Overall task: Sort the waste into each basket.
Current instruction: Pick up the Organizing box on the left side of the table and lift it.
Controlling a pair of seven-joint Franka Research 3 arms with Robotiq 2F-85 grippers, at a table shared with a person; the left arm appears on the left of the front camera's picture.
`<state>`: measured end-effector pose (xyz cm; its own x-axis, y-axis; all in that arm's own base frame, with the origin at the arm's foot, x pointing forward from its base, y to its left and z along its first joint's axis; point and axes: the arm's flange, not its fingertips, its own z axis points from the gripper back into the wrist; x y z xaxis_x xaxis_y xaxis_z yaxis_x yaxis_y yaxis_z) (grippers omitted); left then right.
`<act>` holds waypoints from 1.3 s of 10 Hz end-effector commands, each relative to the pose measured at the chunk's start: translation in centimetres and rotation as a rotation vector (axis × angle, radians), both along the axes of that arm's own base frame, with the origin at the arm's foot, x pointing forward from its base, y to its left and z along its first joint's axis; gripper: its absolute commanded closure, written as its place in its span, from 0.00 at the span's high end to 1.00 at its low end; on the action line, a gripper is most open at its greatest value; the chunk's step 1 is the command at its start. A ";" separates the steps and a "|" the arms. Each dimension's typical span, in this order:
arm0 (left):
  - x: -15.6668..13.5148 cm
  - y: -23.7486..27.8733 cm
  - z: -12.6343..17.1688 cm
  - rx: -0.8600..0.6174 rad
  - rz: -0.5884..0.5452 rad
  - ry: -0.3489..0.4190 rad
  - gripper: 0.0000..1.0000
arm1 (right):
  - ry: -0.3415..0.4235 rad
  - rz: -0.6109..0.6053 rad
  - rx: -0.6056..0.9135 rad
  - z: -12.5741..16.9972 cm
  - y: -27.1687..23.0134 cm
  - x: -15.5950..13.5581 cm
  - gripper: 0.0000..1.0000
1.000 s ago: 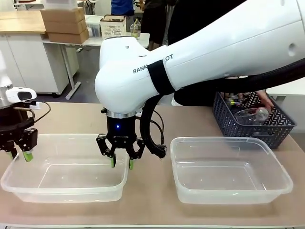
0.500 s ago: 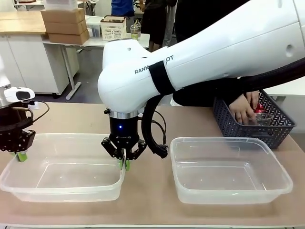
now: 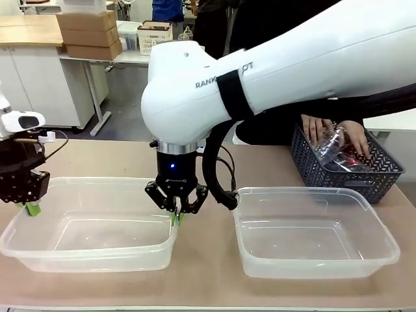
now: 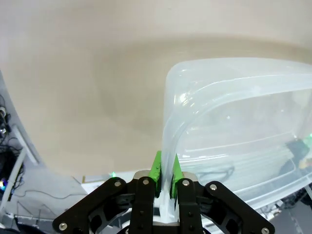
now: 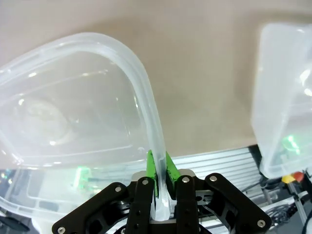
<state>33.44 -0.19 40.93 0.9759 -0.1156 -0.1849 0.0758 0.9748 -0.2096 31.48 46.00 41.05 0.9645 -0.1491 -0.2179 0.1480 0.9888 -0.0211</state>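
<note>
Honestly, most of the waste is hidden behind the dark lattice basket (image 3: 338,177) and the person's hands (image 3: 316,125); I make out one clear bottle (image 3: 328,146) there, well apart from my hands. Left hand (image 3: 30,208) and right hand (image 3: 177,218), both pointing down, are clamped on opposite end rims of the left tub (image 3: 84,249), just lifting off the worktop (image 3: 205,263); the right tub (image 3: 318,257) stands beside it.

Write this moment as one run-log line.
left hand: shut on left tub rim | right hand: shut on its opposite rim | person's hand: holding clear bottle at lattice basket
</note>
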 end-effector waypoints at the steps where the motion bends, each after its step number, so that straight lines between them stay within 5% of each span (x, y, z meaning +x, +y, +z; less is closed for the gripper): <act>1: -0.3 0.5 5.6 -0.031 0.064 0.006 0.00 | 0.003 0.023 -0.037 4.1 -6.0 -1.3 0.00; 4: 2.6 -1.1 12.0 -0.059 0.037 -0.087 0.00 | -0.041 0.120 0.021 7.3 -8.3 -4.7 0.00; 5: -0.4 -1.9 8.3 -0.067 0.015 -0.018 0.00 | -0.029 0.057 0.056 7.5 -3.9 -2.5 0.00; 8: 0.2 -3.1 9.9 -0.073 0.002 -0.018 0.07 | -0.061 0.068 0.078 9.0 -4.5 -3.5 0.06; 9: 0.8 -4.8 10.7 -0.110 0.033 -0.027 0.07 | -0.040 0.100 0.024 9.5 -5.3 -1.7 0.06; 11: 1.0 -8.9 12.1 -0.173 0.341 -0.025 0.07 | 0.014 0.207 0.037 9.4 -11.1 -1.3 0.06; 13: 1.3 -15.7 13.6 -0.230 0.292 0.020 0.07 | 0.009 0.214 -0.096 9.4 -16.5 -2.7 0.06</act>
